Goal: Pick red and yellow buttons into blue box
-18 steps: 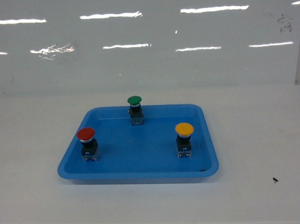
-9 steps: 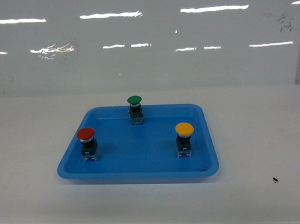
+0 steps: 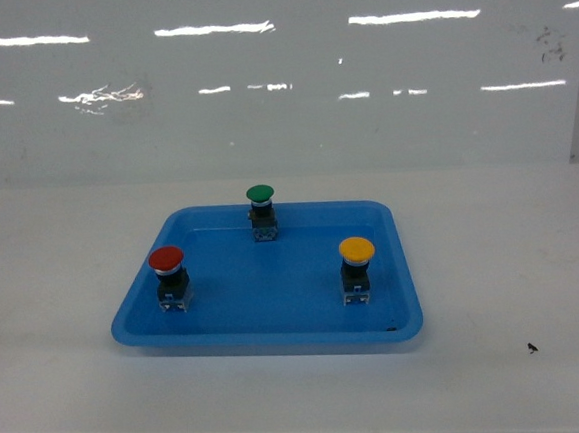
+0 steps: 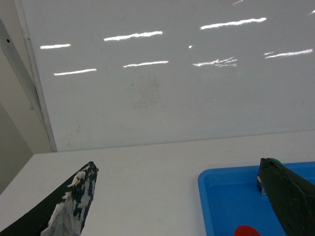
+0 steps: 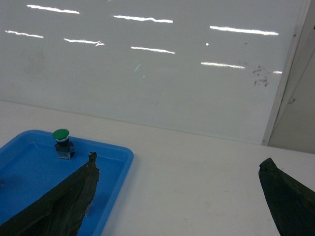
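My left gripper (image 4: 179, 196) has risen: a dark piece of that arm now shows at the head view's upper left edge, where a second ago there was nothing. Both pincers are spread wide and empty, the right gripper (image 5: 177, 189) too. Nearest me on the white table (image 3: 514, 259) lies the shallow blue tray (image 3: 278, 330). In it the red button (image 3: 169, 276) stands left, the yellow button (image 3: 357, 267) right, the green button (image 3: 261, 211) at the far edge, all upright, unmoved. Behind runs a glossy white wall (image 3: 288, 66) mirroring ceiling lights. No other blue box is visible.
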You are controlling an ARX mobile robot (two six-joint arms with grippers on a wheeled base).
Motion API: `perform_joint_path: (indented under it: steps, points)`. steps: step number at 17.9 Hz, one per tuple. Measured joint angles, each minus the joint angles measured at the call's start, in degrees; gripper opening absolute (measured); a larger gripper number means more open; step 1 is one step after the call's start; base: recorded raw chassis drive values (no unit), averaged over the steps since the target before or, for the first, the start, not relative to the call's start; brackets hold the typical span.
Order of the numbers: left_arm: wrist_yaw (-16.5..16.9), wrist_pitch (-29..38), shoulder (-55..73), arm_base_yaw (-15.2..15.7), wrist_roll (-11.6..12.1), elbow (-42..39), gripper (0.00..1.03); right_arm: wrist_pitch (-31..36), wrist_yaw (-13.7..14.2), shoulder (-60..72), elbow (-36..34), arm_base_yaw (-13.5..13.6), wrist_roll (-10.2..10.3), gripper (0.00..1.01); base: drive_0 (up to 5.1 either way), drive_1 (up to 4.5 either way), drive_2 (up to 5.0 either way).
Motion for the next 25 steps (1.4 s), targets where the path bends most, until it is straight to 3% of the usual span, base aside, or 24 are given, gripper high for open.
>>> perform_joint_path:
  steps: [1, 2, 6, 10, 13, 18, 25]
  points:
    - [0.0, -0.04, -0.02, 0.0, 0.0, 0.0, 0.98, 0.26, 0.0, 0.13, 0.0, 0.0, -0.22, 0.98, 0.0, 0.0, 0.0]
    - [0.0, -0.24, 0.02, 0.0, 0.11, 0.0, 0.98, 4.85, 0.02, 3.98, 0.31, 0.0, -1.68, 0.98, 0.0, 0.0, 0.0]
    - [-0.02, -0.24, 0.02, 0.0, 0.59, 0.0, 0.98, 8.66, 0.9, 16.59, 3.41, 1.68, -1.79, 0.98, 0.0, 0.0, 0.0]
    - [0.0, -0.13, 0.02, 0.0, 0.59, 0.02, 0.98, 9.46, -0.02, 25.14, 9.07, 7.72, -0.26, 0.98, 0.0, 0.0, 0.0]
    - [0.0, -0.17, 0.02, 0.0, 0.59, 0.02, 0.98, 8.85, 0.55, 26.32, 9.9, 10.62, 1.36, 0.98, 0.0, 0.0, 0.0]
    - [0.0, -0.2, 0.02, 0.0, 0.59, 0.02, 0.98, 9.66, 2.25, 30.71, 10.16, 14.84, 1.73, 0.98, 0.0, 0.0, 0.0]
    - [0.0, -0.2, 0.02, 0.0, 0.61, 0.02, 0.98, 8.87, 2.08, 32.26, 10.14, 14.97, 2.71, 0.98, 0.0, 0.0, 0.0]
